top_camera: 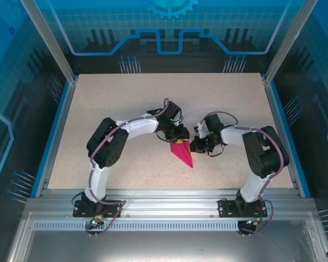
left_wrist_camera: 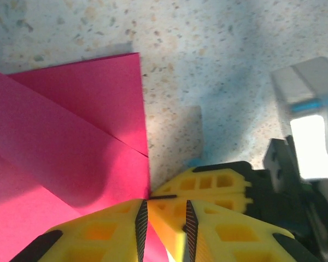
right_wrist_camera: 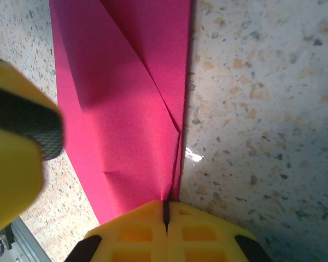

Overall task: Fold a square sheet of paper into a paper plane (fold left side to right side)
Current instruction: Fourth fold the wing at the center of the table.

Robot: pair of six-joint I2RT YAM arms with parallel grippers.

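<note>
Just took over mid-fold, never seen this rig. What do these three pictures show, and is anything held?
A left robot arm and a right robot arm, each ending in a yellow two-finger gripper, are mounted on the metal rail along the near edge of a speckled beige table. The overhead picture looks down from behind them; the other two come from cameras on the wrists. On the table lies a magenta-pink paper sheet folded to a pointed dart. The right gripper is shut on its edge; the left gripper stands slightly open at its corner.

Your table [top_camera: 98, 109] is a speckled beige slab with blue edging. Near its middle lies the magenta paper plane [top_camera: 183, 154], folded narrow, its point aimed toward the near right. Its wide end may be slightly raised.
</note>
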